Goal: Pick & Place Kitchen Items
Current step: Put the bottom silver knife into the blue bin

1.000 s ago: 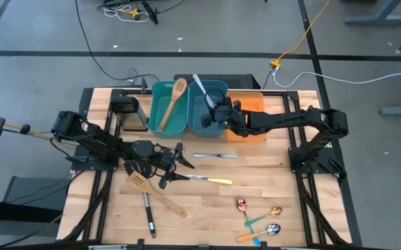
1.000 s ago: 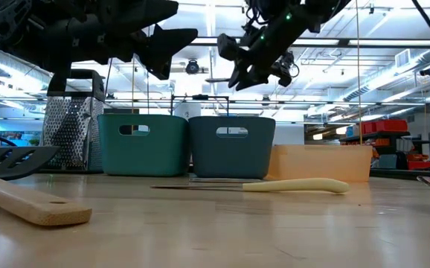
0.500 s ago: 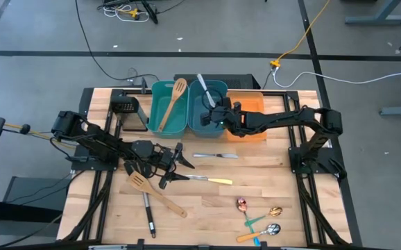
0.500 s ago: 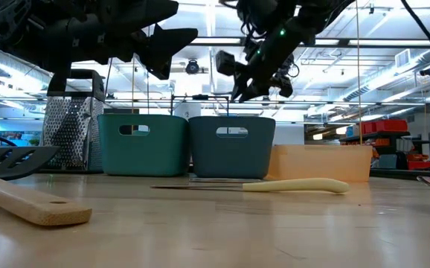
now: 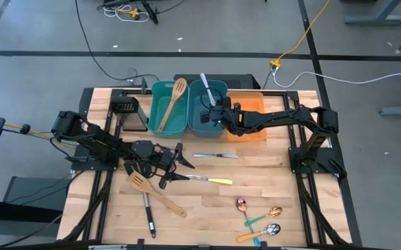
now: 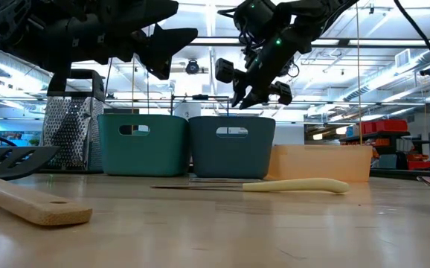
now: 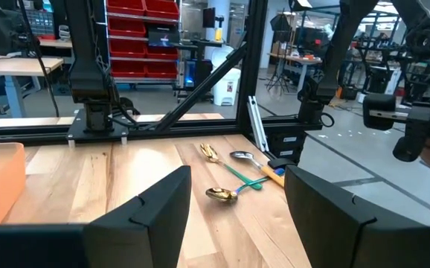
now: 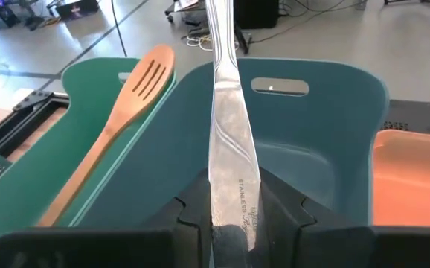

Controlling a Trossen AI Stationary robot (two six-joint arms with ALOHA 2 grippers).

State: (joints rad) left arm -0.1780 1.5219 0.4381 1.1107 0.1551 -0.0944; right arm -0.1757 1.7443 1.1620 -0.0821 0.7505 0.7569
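Note:
My right gripper is shut on a silver table knife over the blue-grey bin. The knife's free end points toward the table's far edge. A wooden slotted spatula leans on the teal bin's far rim. On the table lie a silver knife, a yellow-handled knife, a wooden spatula, a black turner and spoons. My left gripper hangs open above the yellow-handled knife's blade end. My right gripper pinches the knife between its two fingers on the flat stamped blade. The fingers lie along the knife, which sticks out forward past the fingertips. It is lifted clear above the blue-grey bin, and its narrow far end is beyond the bin's rim.
An orange bin stands right of the blue-grey one. A metal box grater stands left of the teal one. The spoons lie near the table's near-right corner. Bare wood lies between the bins and the loose knives.
My right gripper has shifted a little toward the table's left, carrying the knife farther over the blue-grey bin. The knife has swung with it and now points more straight toward the far edge. My left arm has kept still.

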